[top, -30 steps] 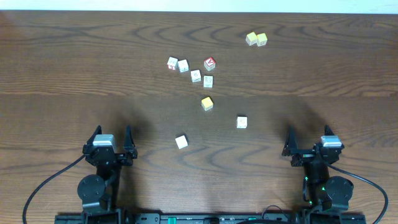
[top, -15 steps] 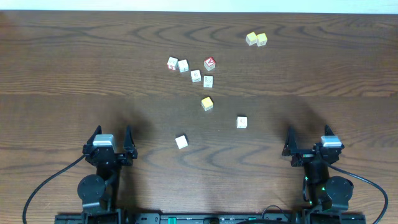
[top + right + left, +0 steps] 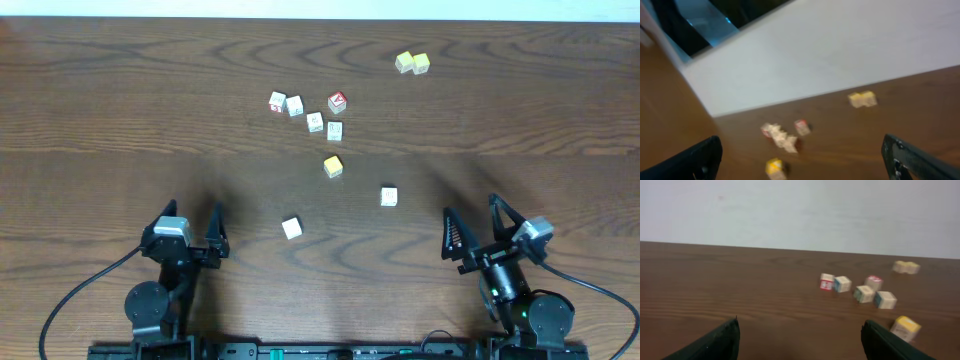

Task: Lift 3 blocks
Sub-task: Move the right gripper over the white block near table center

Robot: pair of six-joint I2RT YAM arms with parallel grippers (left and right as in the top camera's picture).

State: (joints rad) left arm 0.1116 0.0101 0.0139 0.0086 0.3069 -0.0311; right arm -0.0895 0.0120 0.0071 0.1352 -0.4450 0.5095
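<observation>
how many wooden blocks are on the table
10: a pair of yellow cubes far side, right; a red-faced cube with four pale cubes mid-table; on the near side, a yellow-topped block and two pale blocks. None looks hidden.

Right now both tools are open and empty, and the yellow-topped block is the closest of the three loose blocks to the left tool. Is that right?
Not quite. The left tool and right tool are both open and empty, but the overhead view shows the white block nearest the left tool. The yellow-topped block lies farther out, beyond it.
</observation>
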